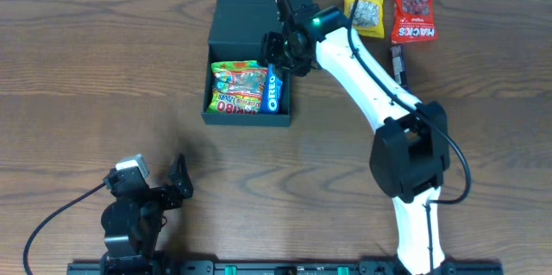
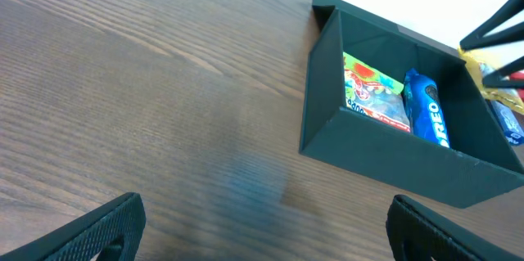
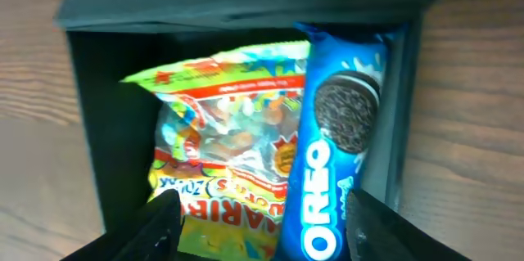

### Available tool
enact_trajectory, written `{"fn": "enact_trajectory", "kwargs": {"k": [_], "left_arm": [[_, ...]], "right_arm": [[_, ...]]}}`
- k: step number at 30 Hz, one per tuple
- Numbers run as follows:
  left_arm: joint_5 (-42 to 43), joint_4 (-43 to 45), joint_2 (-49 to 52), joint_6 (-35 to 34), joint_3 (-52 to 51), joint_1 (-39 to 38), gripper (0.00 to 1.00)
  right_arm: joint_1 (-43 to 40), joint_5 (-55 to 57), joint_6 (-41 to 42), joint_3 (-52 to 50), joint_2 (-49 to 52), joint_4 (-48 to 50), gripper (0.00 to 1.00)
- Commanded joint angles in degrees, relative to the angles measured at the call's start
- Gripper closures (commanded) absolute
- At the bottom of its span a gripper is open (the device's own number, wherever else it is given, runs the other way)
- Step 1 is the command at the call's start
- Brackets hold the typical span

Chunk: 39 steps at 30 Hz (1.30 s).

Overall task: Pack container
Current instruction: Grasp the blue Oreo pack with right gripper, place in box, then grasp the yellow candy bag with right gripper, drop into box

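The dark green container (image 1: 216, 51) stands open at the table's back middle, its lid flap lying flat behind it. Inside lie a colourful Haribo packet (image 1: 238, 87) and a blue Oreo packet (image 1: 274, 90) along its right wall. My right gripper (image 1: 285, 51) hovers over the container's back right part, open and empty; in the right wrist view its fingers (image 3: 262, 228) straddle the Haribo packet (image 3: 221, 155) and the Oreo packet (image 3: 340, 155). My left gripper (image 1: 177, 180) is open and empty near the front left; the left wrist view shows its fingers (image 2: 266, 228) over bare wood, with the container (image 2: 360, 150) ahead.
A yellow snack packet (image 1: 365, 6) and a red Hacks packet (image 1: 414, 14) lie at the back right. A small dark bar (image 1: 398, 62) lies below them. The right arm (image 1: 371, 85) stretches from the front right across to the container.
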Motion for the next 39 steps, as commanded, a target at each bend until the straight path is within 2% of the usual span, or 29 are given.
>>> {"fn": "enact_trajectory", "kwargs": {"k": [1,4,6,8,11,13,17,20,23,28,39], "left_arm": [[-0.1,-0.3,-0.3,-0.2,-1.0,0.3,0.05],[-0.1,-0.3,-0.3,-0.2,-1.0,0.3,0.05],[-0.1,-0.3,-0.3,-0.2,-1.0,0.3,0.05],[-0.1,-0.3,-0.3,-0.2,-1.0,0.3,0.05],[-0.1,-0.3,-0.3,-0.2,-1.0,0.3,0.05],[-0.1,-0.3,-0.3,-0.2,-1.0,0.3,0.05],[-0.1,-0.3,-0.3,-0.2,-1.0,0.3,0.05],[-0.1,-0.3,-0.3,-0.2,-1.0,0.3,0.05],[-0.1,-0.3,-0.3,-0.2,-1.0,0.3,0.05],[-0.1,-0.3,-0.3,-0.2,-1.0,0.3,0.05],[-0.1,-0.3,-0.3,-0.2,-1.0,0.3,0.05]], "right_arm": [[-0.2,-0.6,-4.8,0.3,-6.0,0.9,0.35],[-0.2,-0.1,-12.7,0.3,-9.3,1.8,0.34],[-0.2,2.8,-16.9,0.3,-11.0,1.7,0.30],[-0.2,7.4,-17.9,0.3,-11.8,1.9,0.01],[-1.4,15.1,-23.8,0.3,-12.0,5.2,0.01],[-3.7,18.6,-24.0,0.3,-12.0,8.3,0.01],[-10.8,19.5,-25.6,0.3,-11.2,15.1,0.01],[-18.4,19.5,-25.8,0.3,-8.4,23.6,0.03],[-22.5,19.3,-27.2,0.3,-4.7,31.0,0.05],[-24.9,19.3,-28.2,0.3,2.7,39.6,0.08],[-24.8,19.1,-28.1,0.3,16.1,48.9,0.06]]}}
